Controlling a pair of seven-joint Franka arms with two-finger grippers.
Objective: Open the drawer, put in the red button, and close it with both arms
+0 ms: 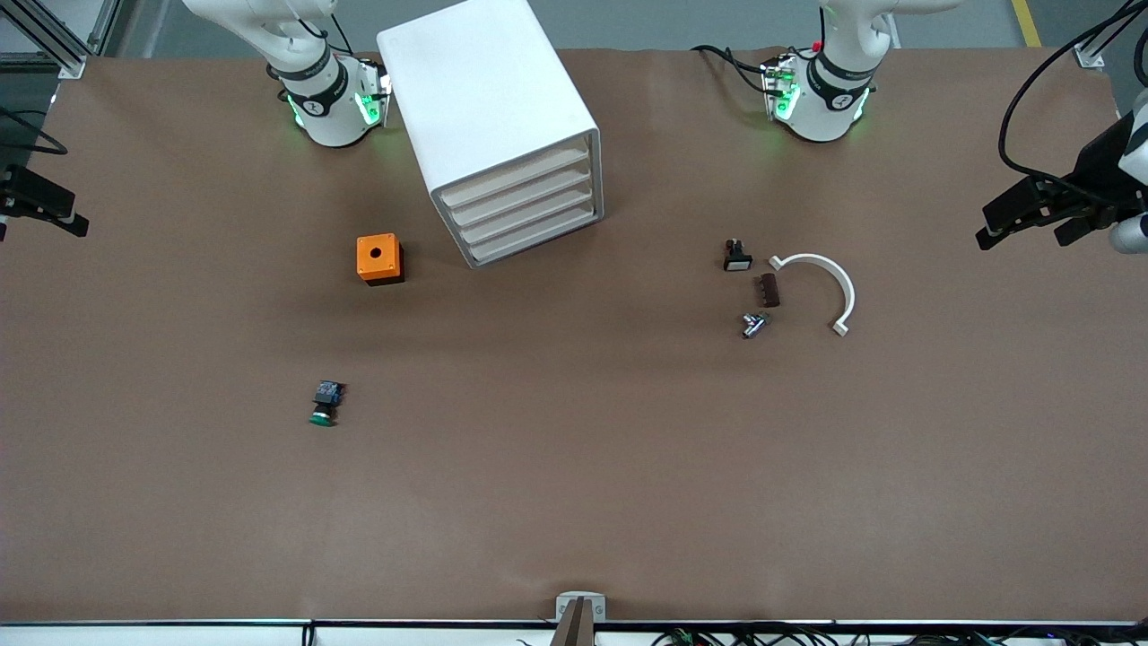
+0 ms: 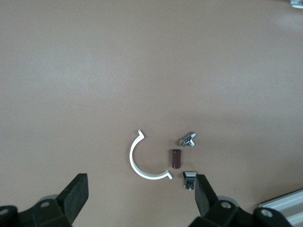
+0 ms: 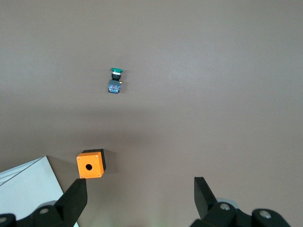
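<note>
The drawer (image 1: 514, 177) sits fully closed — left gripper (image 2: 137, 196) and right gripper (image 3: 139, 198) both hang spread wide, empty, waiting high over the table.

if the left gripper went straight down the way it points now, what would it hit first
Probably bare table. The left gripper, open, points down near the white curved clip, though depth is unclear.

The drawer (image 1: 516, 176), topmost of four cream-fronted trays in the white cabinet (image 1: 484, 81), is sitting fully shut, flush with those under it, while the left arm (image 1: 830, 85) and right arm (image 1: 318, 85) are standing beside that cabinet, the left gripper (image 2: 139, 194) and right gripper (image 3: 139, 198) gaping wide.
</note>
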